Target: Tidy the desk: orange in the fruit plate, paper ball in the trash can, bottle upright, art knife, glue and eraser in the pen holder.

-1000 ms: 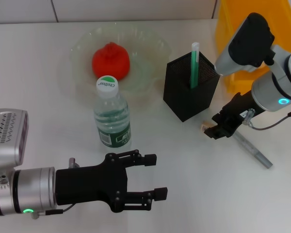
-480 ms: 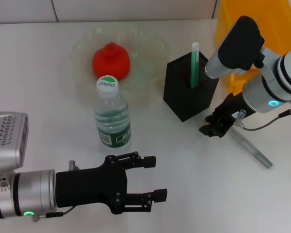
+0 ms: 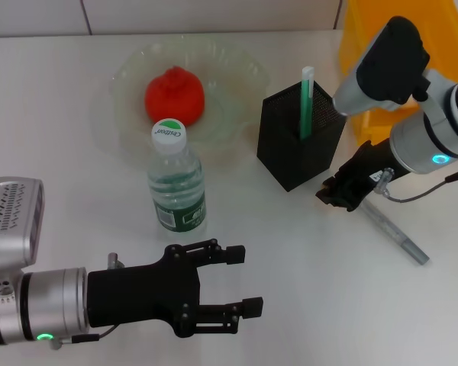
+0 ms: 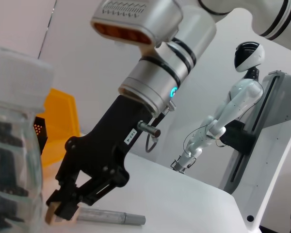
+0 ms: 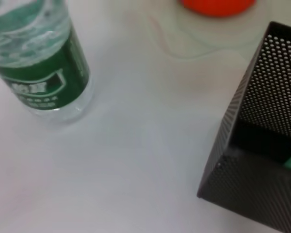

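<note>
White desk, tidy-up mid-way. Round red-orange fruit already in pale-green glass bowl; clear green-label bottle upright. Right gripper beside black mesh pen holder, pinched on small tan eraser, likely for dropping in. Left gripper idle, fingers spread, empty. Grey art knife left flat.

Right claw closed, lowered; left claw open, low.
</note>
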{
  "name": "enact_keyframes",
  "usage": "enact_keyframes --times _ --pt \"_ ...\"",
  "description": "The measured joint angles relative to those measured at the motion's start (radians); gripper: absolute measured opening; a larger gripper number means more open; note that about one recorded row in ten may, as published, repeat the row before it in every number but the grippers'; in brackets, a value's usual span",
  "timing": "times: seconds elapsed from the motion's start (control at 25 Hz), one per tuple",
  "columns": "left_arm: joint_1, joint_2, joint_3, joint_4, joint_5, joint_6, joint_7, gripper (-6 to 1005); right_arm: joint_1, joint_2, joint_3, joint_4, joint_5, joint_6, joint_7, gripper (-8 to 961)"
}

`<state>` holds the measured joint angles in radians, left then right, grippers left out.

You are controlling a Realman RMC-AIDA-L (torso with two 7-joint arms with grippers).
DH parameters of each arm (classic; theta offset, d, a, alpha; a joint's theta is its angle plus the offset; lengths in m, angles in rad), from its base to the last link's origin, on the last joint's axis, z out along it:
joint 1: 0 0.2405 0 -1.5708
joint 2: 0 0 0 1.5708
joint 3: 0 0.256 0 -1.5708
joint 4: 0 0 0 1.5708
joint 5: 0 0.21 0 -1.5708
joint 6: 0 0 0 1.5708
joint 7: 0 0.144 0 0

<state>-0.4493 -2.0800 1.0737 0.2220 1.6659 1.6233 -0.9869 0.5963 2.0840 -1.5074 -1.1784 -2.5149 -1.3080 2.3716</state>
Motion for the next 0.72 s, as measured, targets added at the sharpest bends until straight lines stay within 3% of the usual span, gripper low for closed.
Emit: enact_keyframes --times 0.24,0.36,0.4,0.44,0.52,0.72 --pt "0.000 0.000 -0.001 0.000 0.000 0.005 0.001 825 -0.115 -0.004 0.084 -0.227 0.062 -0.128 -0.039 126" --pt "0.000 0.000 -0.001 0.001 0.000 0.005 0.001 825 -0.165 -0.004 0.198 -0.314 0.181 -0.229 -0.109 127" --pt "0.000 0.000 0.000 0.001 0.000 0.005 0.001 825 -0.183 -0.004 0.296 -0.328 0.287 -0.294 -0.170 127" --pt "0.000 0.000 0.001 0.001 0.000 0.004 0.001 825 -0.187 -0.004 0.352 -0.320 0.339 -0.323 -0.198 127" --pt "-0.002 0.000 0.003 0.000 0.000 0.001 -0.001 825 -0.185 -0.005 0.562 -0.227 0.533 -0.422 -0.314 127" --pt "-0.003 0.000 0.003 0.000 0.000 0.000 -0.003 825 -0.180 -0.005 0.671 -0.134 0.647 -0.434 -0.400 127"
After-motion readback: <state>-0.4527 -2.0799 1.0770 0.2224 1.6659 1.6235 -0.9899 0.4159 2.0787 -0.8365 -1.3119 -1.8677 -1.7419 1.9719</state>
